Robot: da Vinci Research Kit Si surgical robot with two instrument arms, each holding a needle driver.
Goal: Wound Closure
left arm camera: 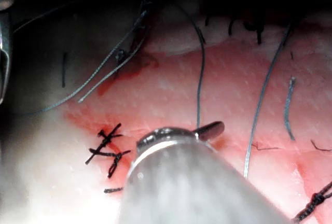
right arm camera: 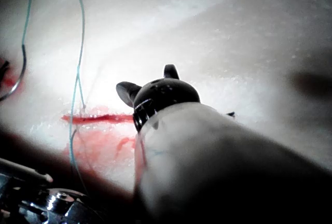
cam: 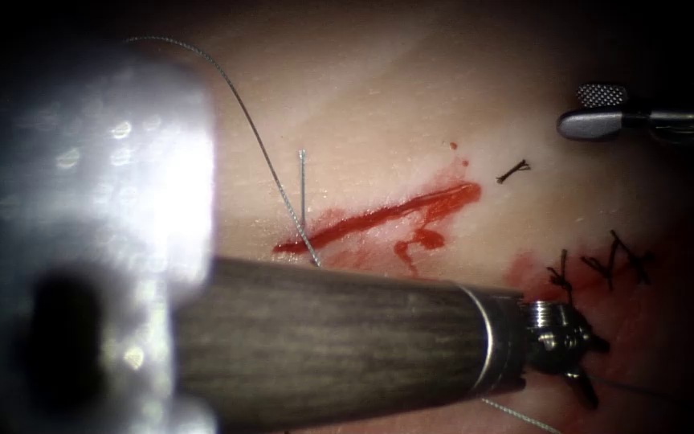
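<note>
The cut (cam: 379, 215) lies open on the tissue (cam: 379, 96) as a slanted red line with red fluid (cam: 421, 239) under it, and no stitch is seen across it, so the closure of this cut appears to be near its beginning. To the right of it some dark knotted stitches (cam: 608, 261) already sit in the tissue, and a short cut end of thread (cam: 513, 170) lies just above the cut's right end. A short tail of thread stands near the left end of the cut; its lower part seems to be in the tissue, though the entry point is not clear. The thread (cam: 259, 141) runs from the upper left down beside the short tail and goes behind the shaft of the left tool (cam: 580, 362), which lies across below the cut. Whether the left tool grips the thread or anything else cannot be told. The right tool (cam: 596, 108) hangs well apart, right of the cut, with its jaws spread and grasping nothing. By this look, nearly all stitches of this cut remain to be done.
</note>
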